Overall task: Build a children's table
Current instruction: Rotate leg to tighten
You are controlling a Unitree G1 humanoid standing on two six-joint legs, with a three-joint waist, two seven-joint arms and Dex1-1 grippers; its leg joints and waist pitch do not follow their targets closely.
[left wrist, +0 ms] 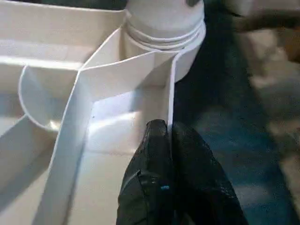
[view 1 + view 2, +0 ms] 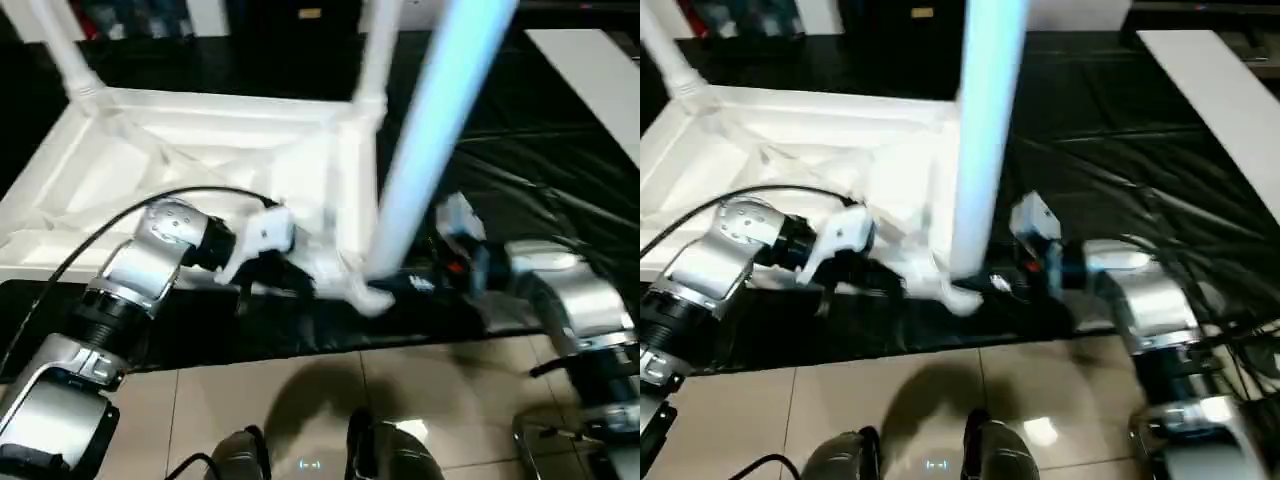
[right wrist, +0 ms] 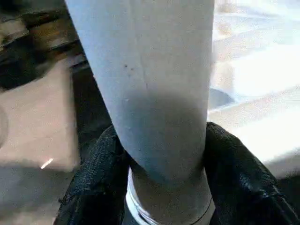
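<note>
Standing upright betw R gripper (image 3: 164, 183) fingers: table leg (image 3: 150, 84)

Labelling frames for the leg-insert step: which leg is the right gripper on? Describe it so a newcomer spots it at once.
Start at the upturned white tabletop on the black-covered worktable. Go to its near corner, beside the right gripper. The leg rising there, clasped low between the black fingers, is the one: it looms largest, nearest the camera, while the other legs stand at the far corners.

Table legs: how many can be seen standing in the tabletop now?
3: one at the far left corner, one at the far right corner, one at the near right corner. Others may be hidden.
</note>
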